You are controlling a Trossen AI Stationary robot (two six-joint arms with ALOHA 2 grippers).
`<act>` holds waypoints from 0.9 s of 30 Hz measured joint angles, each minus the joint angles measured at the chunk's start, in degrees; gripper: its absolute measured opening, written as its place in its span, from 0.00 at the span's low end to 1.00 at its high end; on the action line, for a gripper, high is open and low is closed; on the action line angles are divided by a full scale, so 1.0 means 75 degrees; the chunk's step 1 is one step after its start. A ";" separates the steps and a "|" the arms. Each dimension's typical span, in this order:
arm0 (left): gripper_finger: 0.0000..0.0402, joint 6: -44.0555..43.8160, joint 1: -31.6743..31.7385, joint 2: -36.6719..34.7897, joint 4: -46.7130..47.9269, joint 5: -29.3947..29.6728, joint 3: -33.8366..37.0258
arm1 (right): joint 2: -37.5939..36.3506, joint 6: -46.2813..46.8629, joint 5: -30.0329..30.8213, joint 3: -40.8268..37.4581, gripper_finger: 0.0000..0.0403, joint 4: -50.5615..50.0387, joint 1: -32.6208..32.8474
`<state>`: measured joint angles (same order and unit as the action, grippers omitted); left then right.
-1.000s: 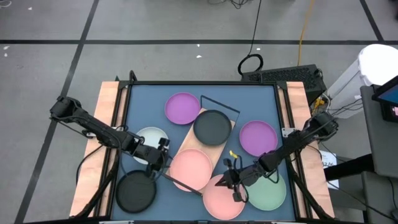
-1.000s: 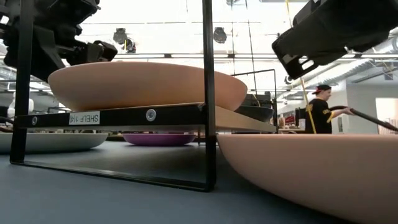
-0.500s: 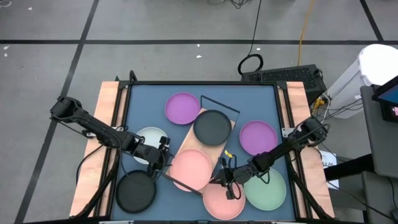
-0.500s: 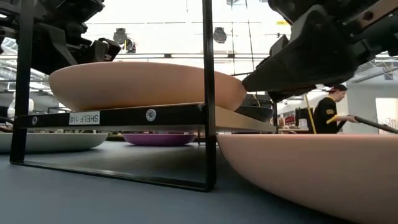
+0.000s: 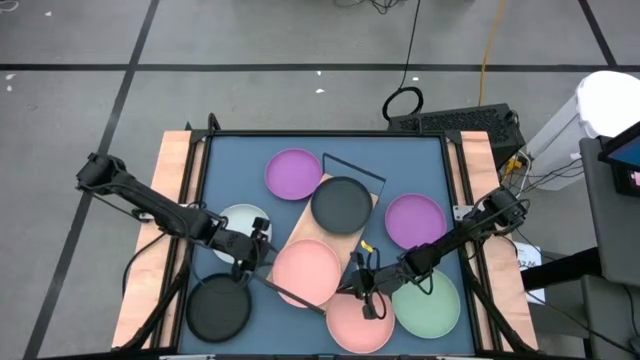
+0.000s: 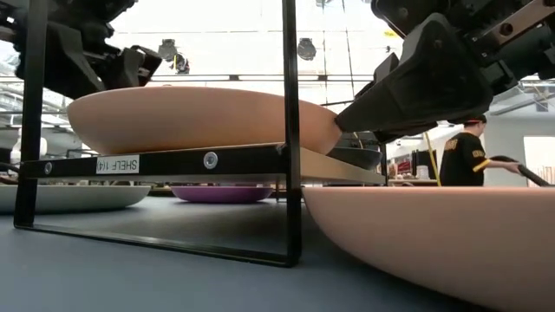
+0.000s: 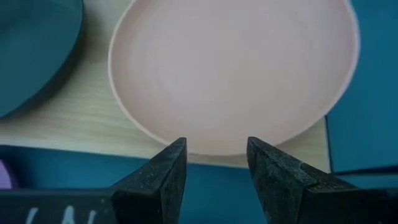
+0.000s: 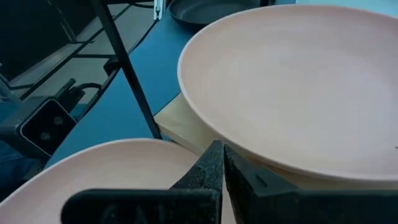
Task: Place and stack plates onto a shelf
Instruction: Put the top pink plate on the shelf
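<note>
- High view: on the blue worktop (image 5: 420,160), the shelf (image 5: 300,226) is lying slantwise, carrying a black plate (image 5: 341,204) at its far end and a pink plate (image 5: 308,271) at its near end. A second pink plate (image 5: 355,322) is sitting just right of the shelf's near end.
- Low view: the right gripper (image 6: 347,117) is touching the shelf plate's rim.
- Left wrist view: the left gripper (image 7: 216,163) is holding its fingers spread, at the near rim of the pink plate.
- Right wrist view: the fingers are pressed together, pinching nothing.
</note>
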<state>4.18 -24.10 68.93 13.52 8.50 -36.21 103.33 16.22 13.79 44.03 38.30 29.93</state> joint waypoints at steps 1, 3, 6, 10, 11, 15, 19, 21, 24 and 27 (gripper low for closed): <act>0.43 -0.0023 0.0000 -0.0065 0.0116 -0.0013 0.0000 | 0.0000 0.0002 0.0003 0.0000 0.00 -0.0002 0.0000; 0.43 -0.0054 -0.0003 -0.0067 0.0320 -0.0038 0.0000 | 0.0000 -0.0001 0.0011 0.0000 0.00 0.0007 0.0000; 0.43 -0.0171 0.0005 0.0033 0.0458 -0.0066 0.0000 | 0.0000 0.0005 0.0010 0.0000 0.00 -0.0021 -0.0029; 0.43 -0.0262 0.0009 0.0281 0.0372 -0.0103 0.0003 | 0.0000 0.0023 0.0013 0.0000 0.00 -0.0058 -0.0080; 0.43 -0.0291 0.0009 0.0348 0.0286 -0.0100 0.0000 | 0.0000 0.0025 0.0013 0.0000 0.00 -0.0059 -0.0086; 0.43 -0.0227 0.0008 0.0709 0.0286 -0.0062 0.0000 | 0.0000 0.0025 0.0013 0.0000 0.00 -0.0050 -0.0101; 0.43 -0.0197 0.0009 0.0803 0.0068 0.0100 0.0000 | 0.0000 0.0068 0.0013 0.0000 0.00 -0.0051 -0.0102; 0.43 -0.0173 0.0009 0.0803 -0.0069 0.0127 0.0000 | 0.0000 0.0083 0.0002 0.0000 0.00 -0.0062 -0.0099; 0.43 -0.0094 0.0009 0.0809 -0.0298 0.0151 0.0003 | 0.0000 0.0083 -0.0045 0.0000 0.00 -0.0159 -0.0096; 0.43 -0.0078 0.0009 0.0809 -0.0312 0.0254 0.0003 | 0.0000 0.0089 -0.0033 0.0000 0.00 -0.0170 -0.0113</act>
<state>3.60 -24.03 75.00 11.17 10.40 -36.18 103.33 16.88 13.54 44.03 37.02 29.09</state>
